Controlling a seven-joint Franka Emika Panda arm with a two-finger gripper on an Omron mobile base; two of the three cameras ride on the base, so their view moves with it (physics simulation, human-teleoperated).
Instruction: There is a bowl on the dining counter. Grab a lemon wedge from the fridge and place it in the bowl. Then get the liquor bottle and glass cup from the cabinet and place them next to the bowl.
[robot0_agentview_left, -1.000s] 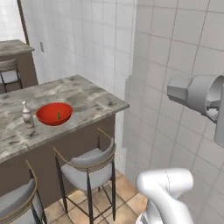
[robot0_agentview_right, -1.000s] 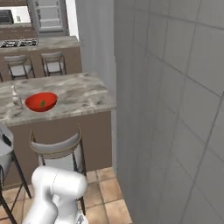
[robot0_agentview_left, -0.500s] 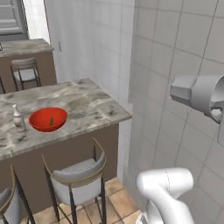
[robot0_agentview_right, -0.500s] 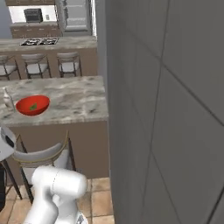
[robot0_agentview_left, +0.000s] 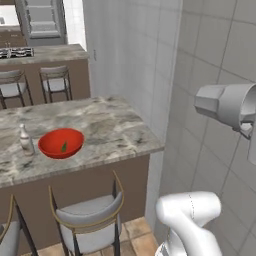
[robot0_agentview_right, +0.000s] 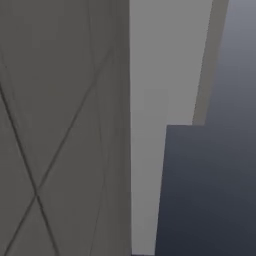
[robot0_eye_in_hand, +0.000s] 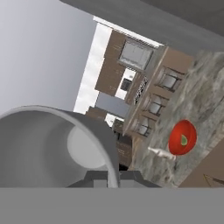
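In the hand view, the glass cup (robot0_eye_in_hand: 52, 148) looms grey and translucent at the lower left, right against my gripper (robot0_eye_in_hand: 111, 177), which is shut on its wall. Farther off, the red bowl (robot0_eye_in_hand: 182, 138) holds the lemon wedge (robot0_eye_in_hand: 185, 140), and the liquor bottle (robot0_eye_in_hand: 161, 152) stands close beside the bowl. In the left base view the bowl (robot0_agentview_left: 61, 142) sits on the dining counter (robot0_agentview_left: 115, 132) with the lemon wedge (robot0_agentview_left: 64, 147) inside and the pale liquor bottle (robot0_agentview_left: 26, 140) just to its left. My arm's white link (robot0_agentview_left: 225, 105) reaches off the bottom edge.
Grey-cushioned stools (robot0_agentview_left: 90, 215) stand at the dining counter's near side. A tiled wall (robot0_agentview_left: 200, 60) rises close on the right, next to the counter's end. Behind, a second counter (robot0_agentview_left: 45, 52) has more stools (robot0_agentview_left: 54, 80). A grey wall (robot0_agentview_right: 60, 125) stands very near the right base camera.
The base has turned and driven, so both base views shifted: the counter and bowl now sit larger and more central in the left view, and the right view faces a wall.
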